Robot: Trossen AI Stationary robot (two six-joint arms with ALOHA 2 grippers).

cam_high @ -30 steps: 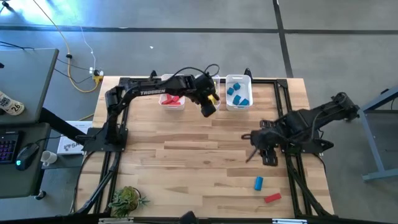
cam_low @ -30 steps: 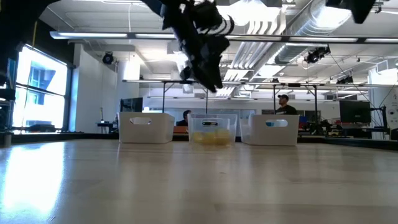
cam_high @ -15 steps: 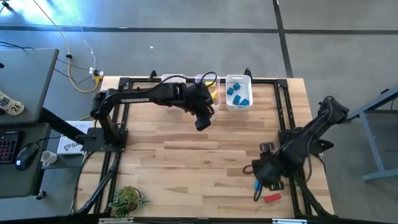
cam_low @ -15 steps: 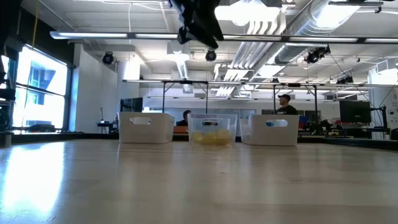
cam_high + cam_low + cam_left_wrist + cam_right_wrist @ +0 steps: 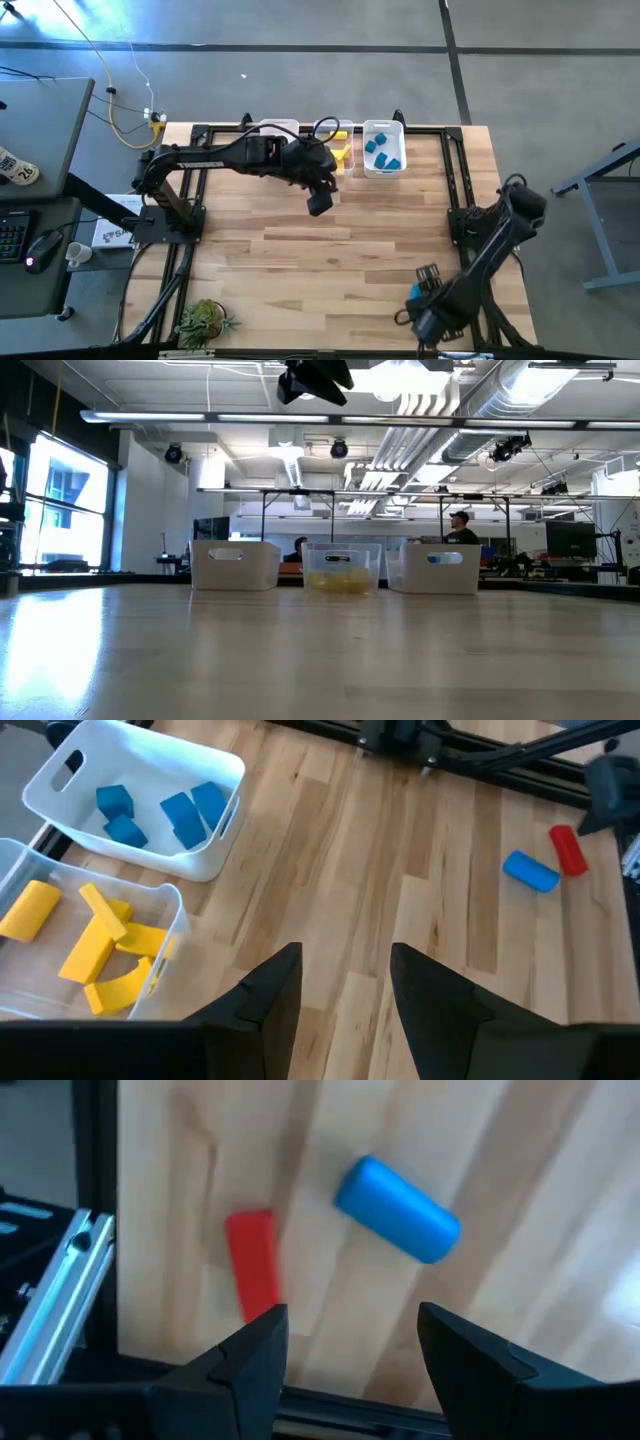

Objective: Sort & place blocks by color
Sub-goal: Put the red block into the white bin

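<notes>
High view: the left gripper (image 5: 319, 203) hangs over the table (image 5: 300, 260) just in front of the bins. The right gripper (image 5: 424, 322) is low at the near right corner.

Low view: three bins stand in a row, the middle bin (image 5: 341, 568) holding yellow blocks (image 5: 338, 582).

Left wrist view: fingers apart, empty. Blue blocks (image 5: 165, 808) lie in the white bin (image 5: 140, 760).

Right wrist view: fingers apart, empty, above a blue cylinder (image 5: 398, 1210) lying slantwise and a red bar (image 5: 253, 1263), near each other with long axes at an angle.
</notes>
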